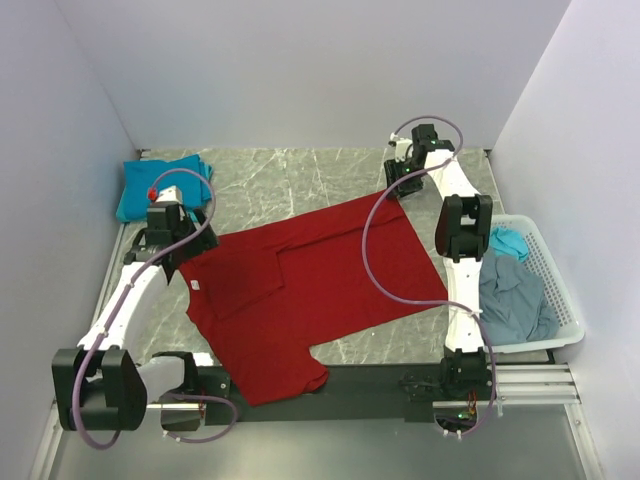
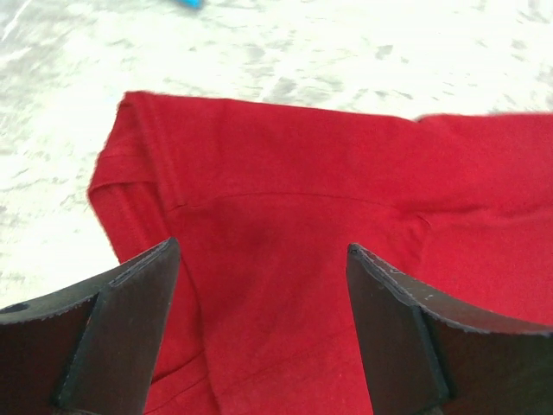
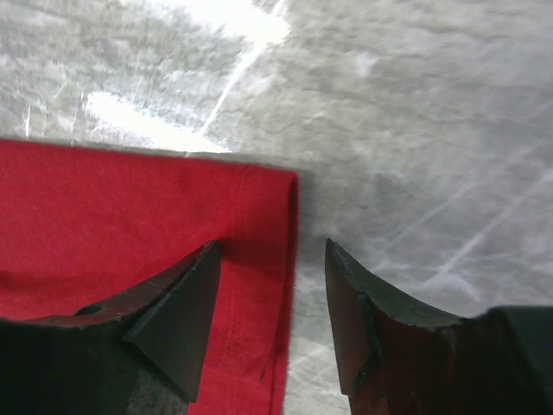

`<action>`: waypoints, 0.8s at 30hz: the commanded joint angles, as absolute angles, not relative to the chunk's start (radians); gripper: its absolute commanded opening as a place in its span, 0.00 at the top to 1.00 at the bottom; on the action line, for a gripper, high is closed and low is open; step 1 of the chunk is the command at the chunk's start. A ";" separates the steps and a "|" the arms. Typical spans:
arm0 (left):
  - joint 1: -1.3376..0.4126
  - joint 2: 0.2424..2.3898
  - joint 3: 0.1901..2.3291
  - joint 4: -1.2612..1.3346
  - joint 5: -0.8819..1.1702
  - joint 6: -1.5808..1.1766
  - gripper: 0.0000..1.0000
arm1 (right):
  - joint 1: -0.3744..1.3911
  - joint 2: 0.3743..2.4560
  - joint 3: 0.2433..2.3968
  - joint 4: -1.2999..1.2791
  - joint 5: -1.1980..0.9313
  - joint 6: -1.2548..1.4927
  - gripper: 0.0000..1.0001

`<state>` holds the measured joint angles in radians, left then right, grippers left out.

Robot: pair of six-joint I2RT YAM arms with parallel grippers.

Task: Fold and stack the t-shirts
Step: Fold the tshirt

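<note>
you have no text, brand, number or sign to read in any of the three views. the only candidate is a small pale tag [image 1: 197, 286] at the neck of the red t-shirt [image 1: 330, 285], and it's too small to make out.

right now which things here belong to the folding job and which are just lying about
Job:
- red t-shirt, spread in the middle
- folded teal t-shirt, far left
- grey-blue t-shirt and crumpled teal t-shirt, both in the white basket

Lying about:
- white basket only
</note>
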<state>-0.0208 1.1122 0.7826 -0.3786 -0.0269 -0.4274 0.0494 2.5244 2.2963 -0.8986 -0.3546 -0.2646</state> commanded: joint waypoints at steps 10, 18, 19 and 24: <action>0.035 1.123 0.792 -0.351 -0.026 -0.472 0.19 | 0.074 2.586 2.388 -0.902 -0.318 -0.250 0.92; 0.055 1.146 0.793 -0.348 -0.025 -0.489 0.19 | 0.087 2.597 2.447 -0.747 -0.149 -0.204 1.00; 0.058 1.147 0.792 -0.348 -0.023 -0.492 0.19 | 0.090 2.599 2.451 -0.729 -0.135 -0.195 1.00; 0.097 1.175 0.792 -0.324 -0.008 -0.531 0.21 | 0.110 2.625 2.493 -0.611 -0.045 -0.187 1.00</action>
